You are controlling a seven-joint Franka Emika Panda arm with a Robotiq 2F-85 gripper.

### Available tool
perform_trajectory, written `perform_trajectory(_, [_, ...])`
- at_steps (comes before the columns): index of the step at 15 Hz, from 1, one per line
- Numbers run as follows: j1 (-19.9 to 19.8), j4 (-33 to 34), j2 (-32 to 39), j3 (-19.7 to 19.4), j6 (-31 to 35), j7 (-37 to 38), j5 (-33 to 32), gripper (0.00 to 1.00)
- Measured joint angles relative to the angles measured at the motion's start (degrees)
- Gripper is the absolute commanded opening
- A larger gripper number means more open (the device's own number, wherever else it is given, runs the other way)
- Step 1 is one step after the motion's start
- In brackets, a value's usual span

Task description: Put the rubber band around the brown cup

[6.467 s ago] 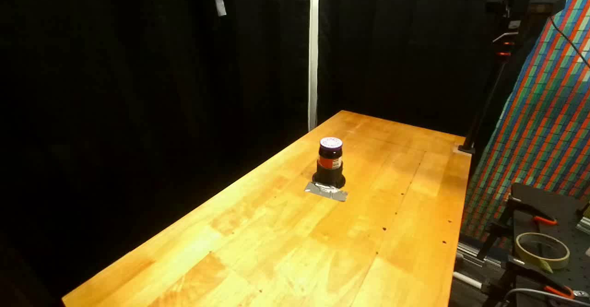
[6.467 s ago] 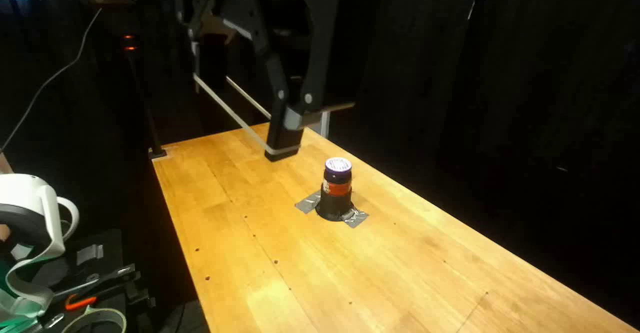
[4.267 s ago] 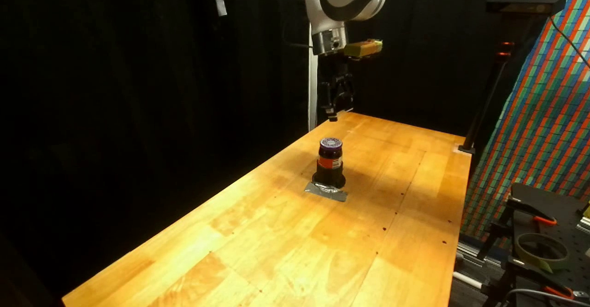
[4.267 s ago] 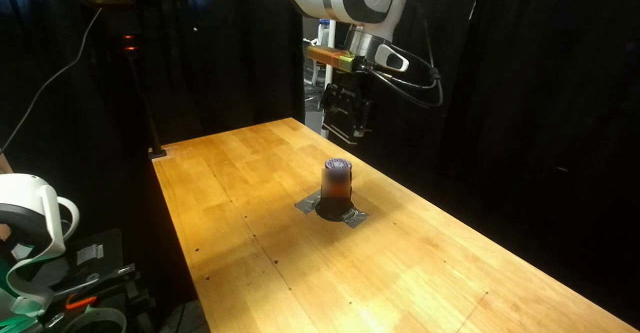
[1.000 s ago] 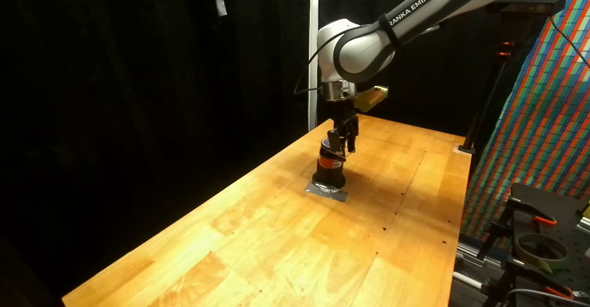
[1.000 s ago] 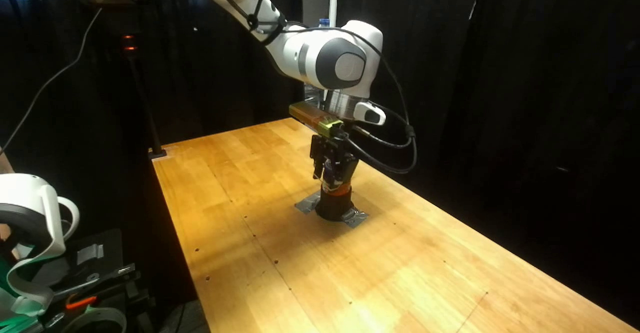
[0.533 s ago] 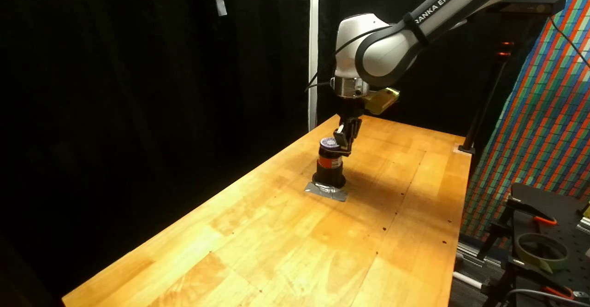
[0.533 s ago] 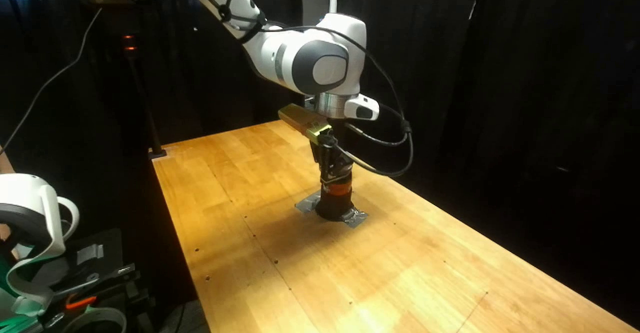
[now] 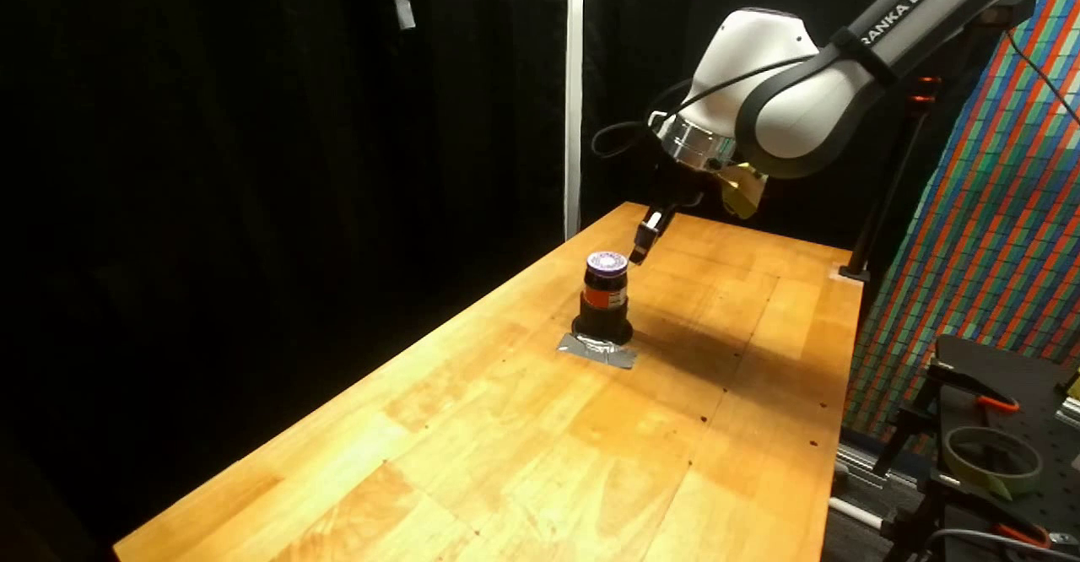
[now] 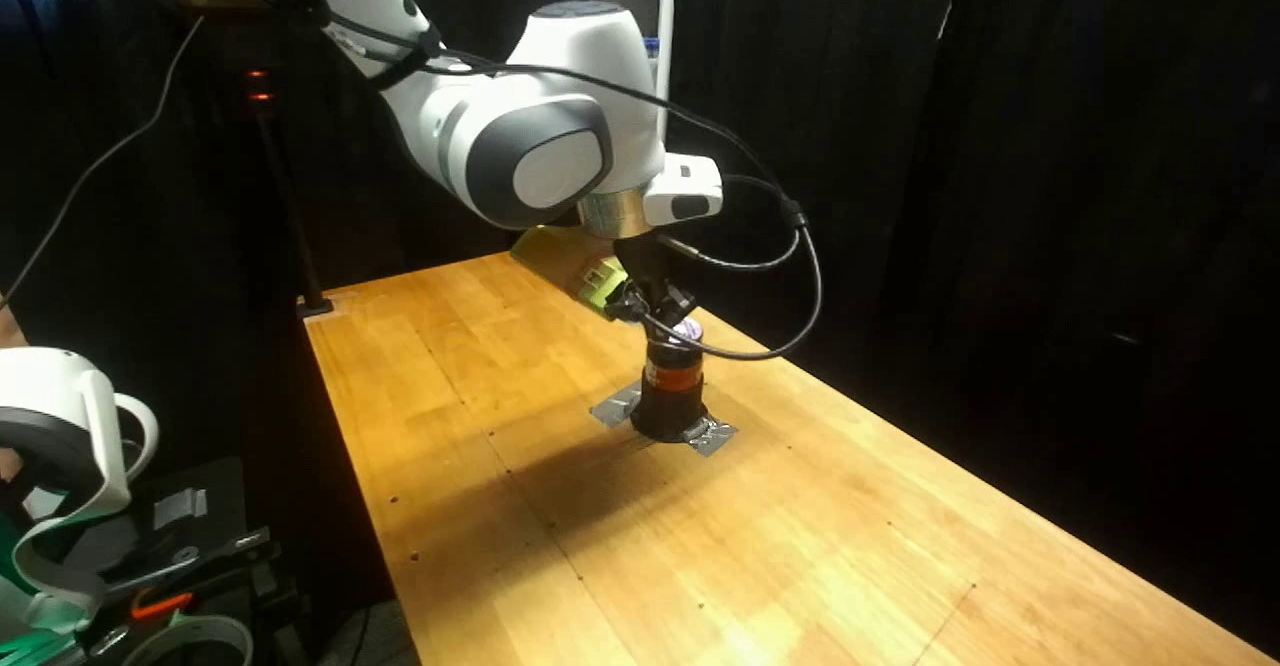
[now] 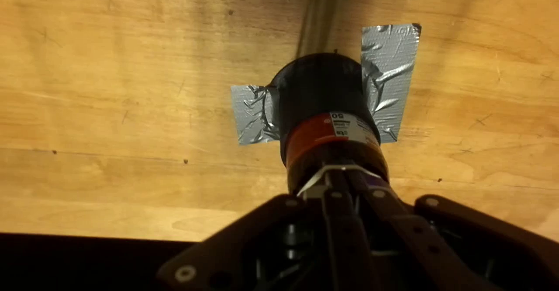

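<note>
The brown cup [image 9: 606, 299], with its orange-red stripe and pale, printed top, stands upright in a black base on the table, in both exterior views. My gripper [image 11: 346, 181] is shut, its fingers side by side at the cup's upper end, tilted in an exterior view just behind the cup's rim. A pale rubber band [image 11: 336, 167] runs across the outside of the fingertips, and its two ends slope down on either side toward the cup's upper part. Whether it goes all the way round the cup is hidden behind the gripper.
Silver tape strips [image 11: 389, 81] fasten the black base [image 9: 601, 324] to the wooden table [image 9: 472, 444]. A loose cable loop [image 10: 810, 286] hangs from the wrist. A black pole [image 10: 285, 206] rises at the table's far corner, and a side cart [image 9: 996, 376] carries a tape roll [image 9: 992, 461].
The fingers, spread with the band stretched between them, have come together. The gripper has tilted, and the arm has come down to the cup, while the cup stays in place.
</note>
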Motion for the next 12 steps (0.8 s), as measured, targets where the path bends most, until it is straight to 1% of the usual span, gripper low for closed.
perform_trajectory(1, [-1.46,-1.87,-0.47,1.8,3.29,-3.6,2.19,0.08])
perform_trajectory(2, [-3.61,-3.36,-0.53,4.58,6.5,-7.91,4.89,0.08])
perform_trajectory(3, [-6.25,-4.51,-0.4,7.97,9.35,-12.24,7.46,0.07])
perform_trajectory(4, [-9.42,-5.25,-0.05,12.03,11.59,-16.51,9.77,0.08])
perform_trajectory(5, [-12.95,-5.58,0.47,16.48,13.14,-20.72,12.08,0.06])
perform_trajectory(7, [-20.19,-5.62,1.98,25.24,15.43,-28.58,16.02,0.07])
perform_trajectory(9, [-28.19,-5.57,3.92,33.73,16.48,-34.08,17.5,0.08])
perform_trajectory(10, [-32.14,-5.55,5.05,37.47,16.5,-36.19,17.54,0.08])
perform_trajectory(12, [-38.61,-5.61,7.43,42.77,16.71,-39.95,17.51,0.08])
